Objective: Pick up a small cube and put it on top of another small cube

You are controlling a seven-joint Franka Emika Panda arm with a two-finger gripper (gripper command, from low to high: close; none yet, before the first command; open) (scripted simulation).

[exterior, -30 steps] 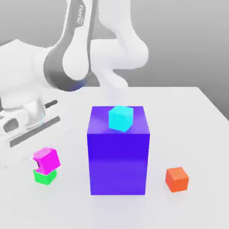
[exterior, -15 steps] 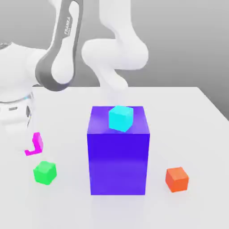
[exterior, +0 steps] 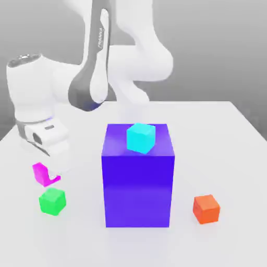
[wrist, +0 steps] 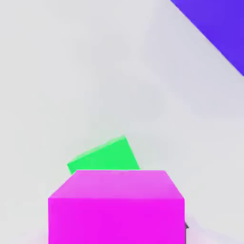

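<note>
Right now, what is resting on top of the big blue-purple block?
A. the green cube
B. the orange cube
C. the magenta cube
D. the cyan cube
D. In the exterior view the cyan cube sits on the top face of the big blue-purple block, while the orange cube and the green cube are down on the table and the magenta cube is off to the side, above the green one.

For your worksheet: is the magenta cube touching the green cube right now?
Apart. In the exterior view the magenta cube hangs above the green cube, with bare white table showing between them.
</note>
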